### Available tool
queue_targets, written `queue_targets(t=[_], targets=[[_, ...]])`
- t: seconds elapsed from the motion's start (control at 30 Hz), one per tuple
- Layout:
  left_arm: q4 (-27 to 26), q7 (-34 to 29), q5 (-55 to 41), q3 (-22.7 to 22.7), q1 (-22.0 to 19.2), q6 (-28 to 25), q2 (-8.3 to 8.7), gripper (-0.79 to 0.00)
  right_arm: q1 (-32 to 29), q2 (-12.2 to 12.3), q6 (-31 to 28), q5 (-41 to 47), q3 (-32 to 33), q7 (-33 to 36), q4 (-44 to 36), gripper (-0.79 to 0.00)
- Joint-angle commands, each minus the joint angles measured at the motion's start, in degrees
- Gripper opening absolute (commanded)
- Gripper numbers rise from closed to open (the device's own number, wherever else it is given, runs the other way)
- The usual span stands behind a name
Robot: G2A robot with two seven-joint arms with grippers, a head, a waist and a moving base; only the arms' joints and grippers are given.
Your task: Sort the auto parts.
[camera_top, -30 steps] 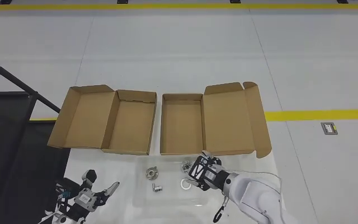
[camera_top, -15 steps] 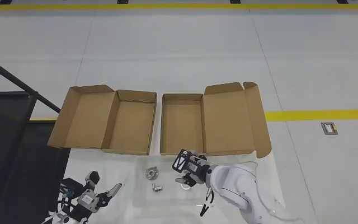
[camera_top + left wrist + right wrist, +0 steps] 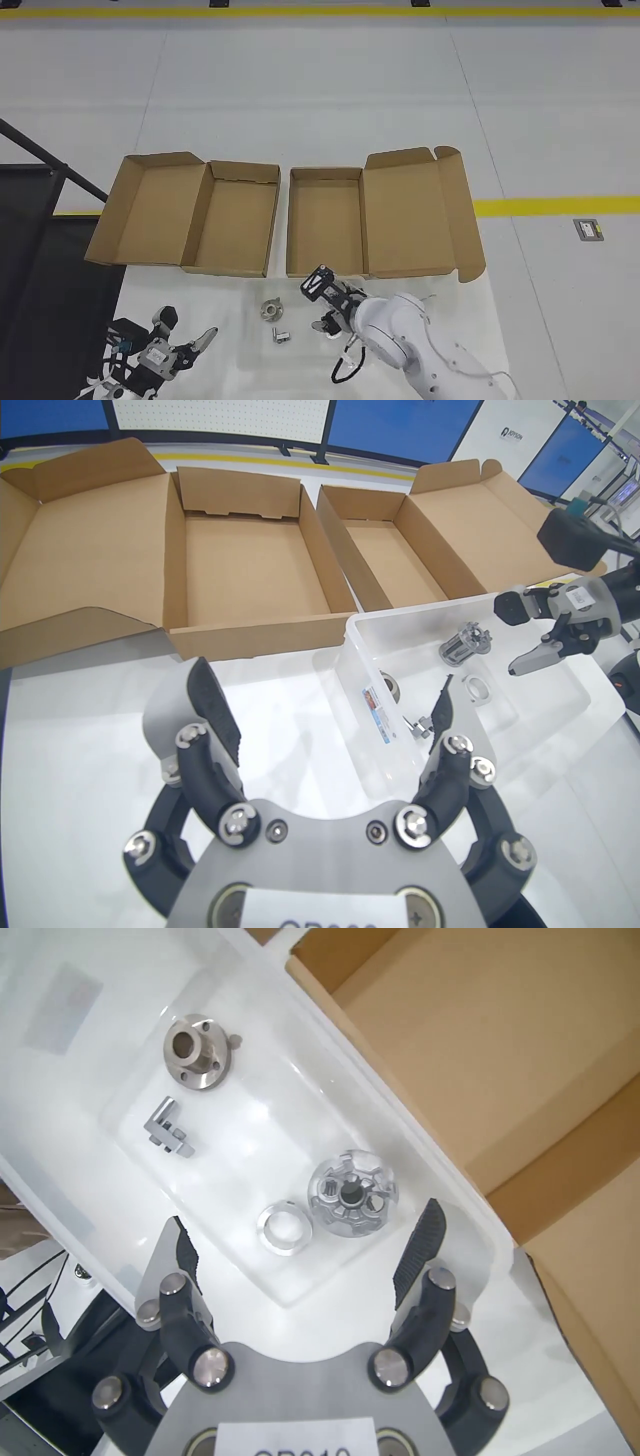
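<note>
— Where does the right end effector [image 3: 307, 1228] sit now?
— Above the clear tray [image 3: 395, 1113], its fingers spread wide and gripping nothing. A second ago it hung nearer the tray's right end. It has since swung left, over the ring [image 3: 284, 1229] and the toothed hub [image 3: 354, 1200] just beside it.
— And the other parts?
— The flange [image 3: 196, 1052] and the small bracket [image 3: 167, 1128] lie unmoved toward the tray's left end.
— The left end effector [image 3: 322, 685]?
— Wide open and empty, high over the counter [image 3: 100, 720] left of the tray. It has drawn back slightly toward the robot.
</note>
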Motion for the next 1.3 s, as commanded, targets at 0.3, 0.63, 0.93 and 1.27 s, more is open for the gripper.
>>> queue_targets(t=[0.3, 0.63, 0.93, 1.27], targets=[[0.00, 0.00, 0.00, 0.00, 0.00, 0.00, 0.00, 0.000, 2.67, -1.49, 3.20, 3.09, 0.13, 0.70, 5.85, 0.000], [0.00, 0.00, 0.00, 0.00, 0.00, 0.00, 0.00, 0.000, 2.96, -2.46, 5.99, -0.60, -1.42, 1.70, 7.26, 0.000], [0.00, 0.00, 0.00, 0.00, 0.00, 0.00, 0.00, 0.000, 4.99, -3.86, 6.32, 0.08, -2.22, 1.94, 11.95, 0.000], [0.00, 0.00, 0.00, 0.00, 0.00, 0.00, 0.00, 0.000, 5.58, -4.65, 5.93, 0.06, -1.58, 0.97, 14.12, -0.597]])
